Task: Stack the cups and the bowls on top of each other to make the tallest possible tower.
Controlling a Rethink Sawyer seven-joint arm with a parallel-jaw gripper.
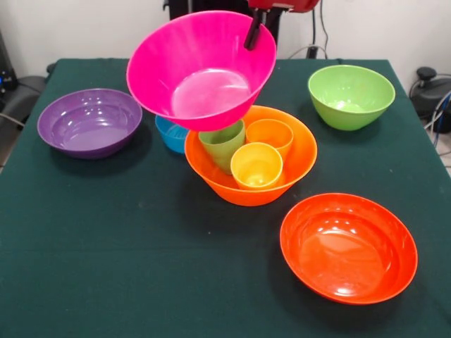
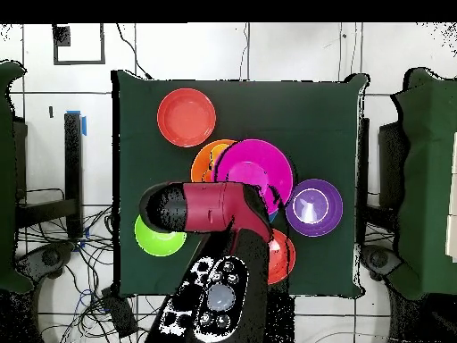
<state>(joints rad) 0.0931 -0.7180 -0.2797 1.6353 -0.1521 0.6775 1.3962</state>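
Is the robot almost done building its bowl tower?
Not yet. The three cups sit inside the light orange bowl, a start. The gripper holds the pink bowl tilted above them. The purple bowl, lime green bowl, blue bowl and red-orange bowl wait unstacked on the table.

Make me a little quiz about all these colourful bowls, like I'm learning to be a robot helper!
1. True or false: the light orange bowl is empty.
2. Which bowl does the tool hold up by its rim? A) lime green B) pink C) purple
3. How many cups stand inside the light orange bowl?

Key: 1 false, it holds cups. 2 B, the pink bowl, tilted in the air. 3 three: green, orange and yellow.
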